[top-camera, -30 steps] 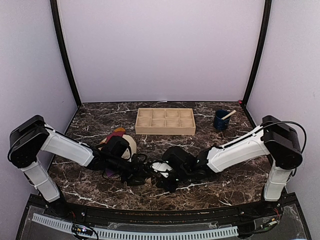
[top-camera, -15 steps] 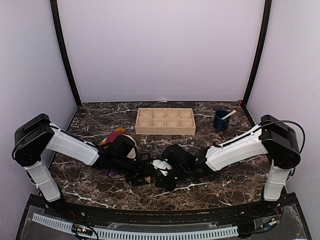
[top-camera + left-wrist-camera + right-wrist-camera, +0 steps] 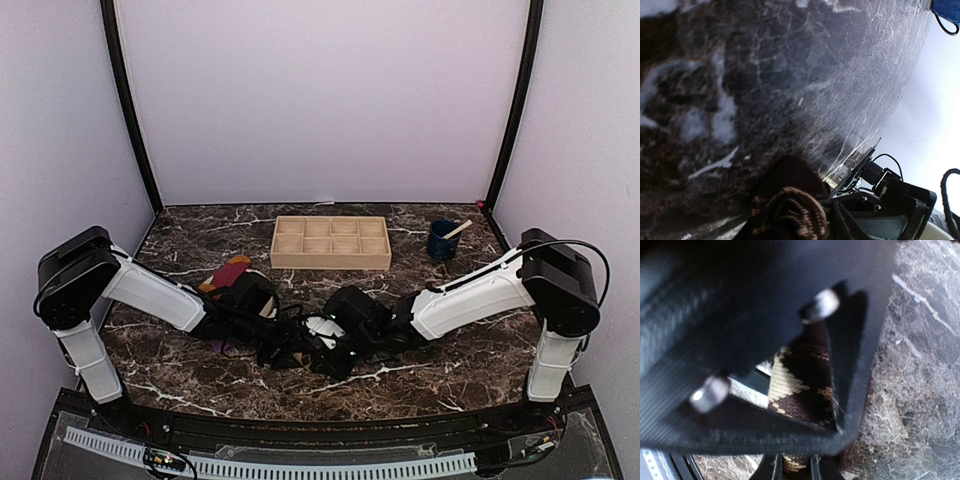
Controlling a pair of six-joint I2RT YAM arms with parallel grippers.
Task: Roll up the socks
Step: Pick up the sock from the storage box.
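Dark brown sock (image 3: 807, 390) shows tan argyle diamonds, its knit bunched.

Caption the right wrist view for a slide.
Right gripper closed on the argyle sock, marble table beyond.

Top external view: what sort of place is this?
Probably a robot test cell: plain lavender walls enclose a marble-patterned table, left arm and right arm bolted at its near edge.
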